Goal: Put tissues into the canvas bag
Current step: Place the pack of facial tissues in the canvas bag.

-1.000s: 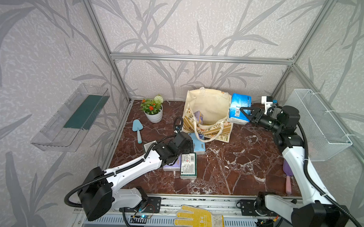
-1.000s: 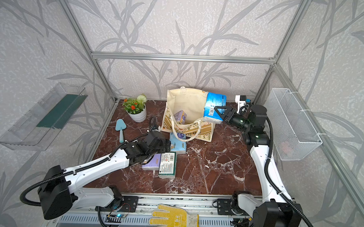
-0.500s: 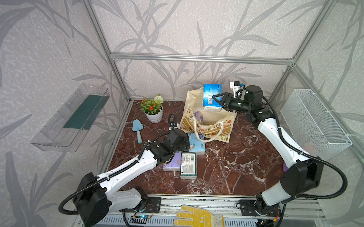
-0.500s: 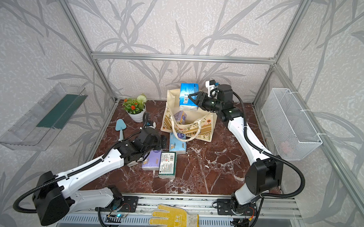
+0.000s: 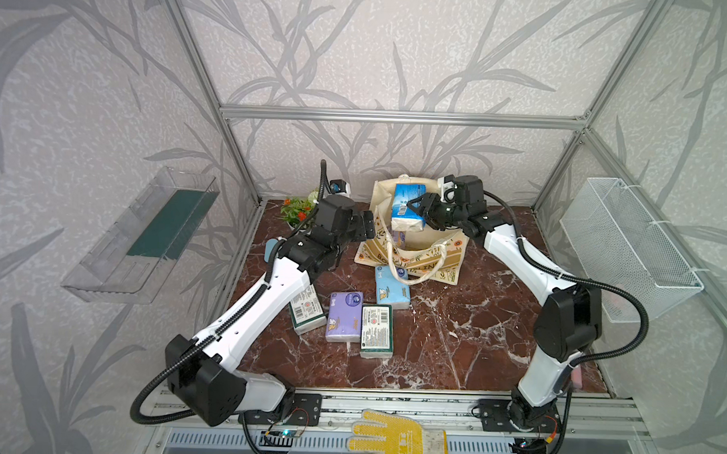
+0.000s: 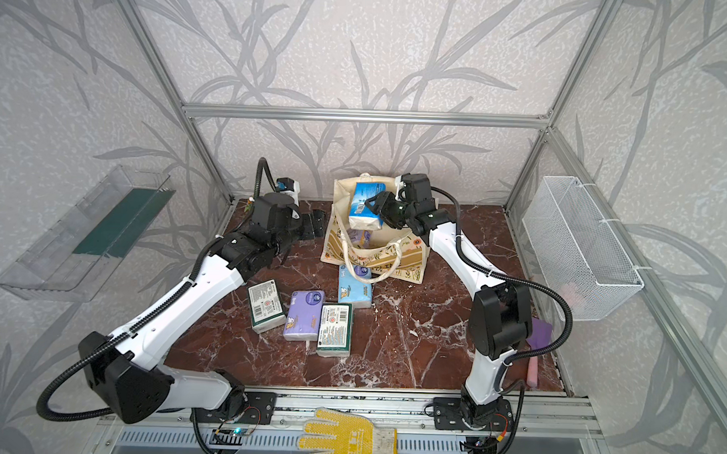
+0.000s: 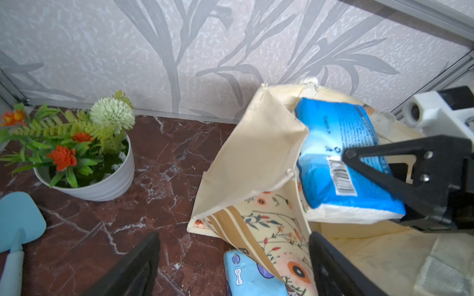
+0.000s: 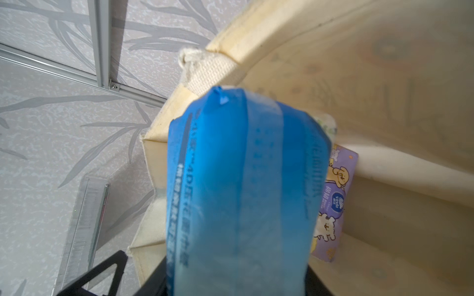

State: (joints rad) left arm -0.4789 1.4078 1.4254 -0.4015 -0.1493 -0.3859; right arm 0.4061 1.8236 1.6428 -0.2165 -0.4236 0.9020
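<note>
We log the right gripper [image 5: 419,212] clamped on a blue tissue pack [image 5: 406,196] above the mouth of the canvas bag [image 5: 448,256], at the table's [image 5: 474,344] back edge. Left gripper [image 5: 367,227] spread wide, empty, beside the bag. Our worry: the pack snags the limp rim and tumbles outside.

Red marble desk [image 5: 453,343] in shot. Far left corner of the desk: a white potted artificial plant [image 7: 84,164], with a pale blue trowel [image 7: 18,217] just beside it. By the desk's right edge lies a purple tool with a pink handle [image 6: 540,334]. Off the right side there's a white wire mesh basket [image 5: 627,245], and off the left a clear shelf [image 5: 145,237]. Past the front edge, a yellow work glove [image 5: 396,441].
</note>
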